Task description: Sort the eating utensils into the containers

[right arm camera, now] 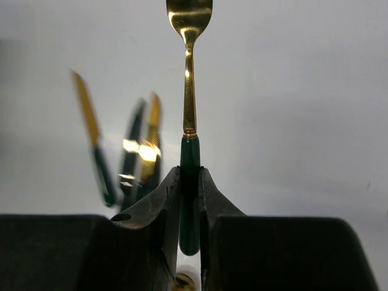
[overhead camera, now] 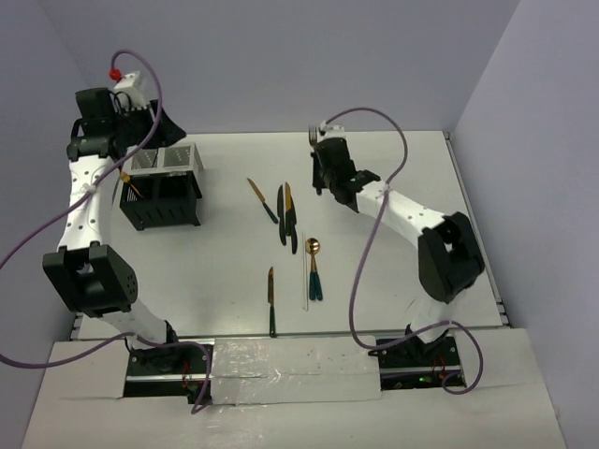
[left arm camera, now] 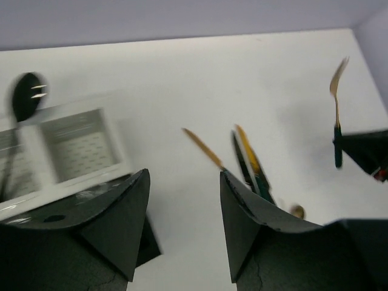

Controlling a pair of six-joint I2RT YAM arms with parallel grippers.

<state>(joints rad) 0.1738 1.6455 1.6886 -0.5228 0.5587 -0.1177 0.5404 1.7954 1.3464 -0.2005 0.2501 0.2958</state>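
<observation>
One fork (right arm camera: 190,91) sits clamped by its green handle in your right gripper (right arm camera: 189,177), gold head sticking far out; a quick swing could pivot it loose. Your left gripper (left arm camera: 185,176), jaws apart, hovers by the caddy (overhead camera: 161,192), so the arms may clash there during delivery

The left arm (overhead camera: 82,220) and right arm (overhead camera: 404,213) are made of white links and black joints; purple cables (overhead camera: 356,290), one seemingly red-tipped, are attached.
</observation>
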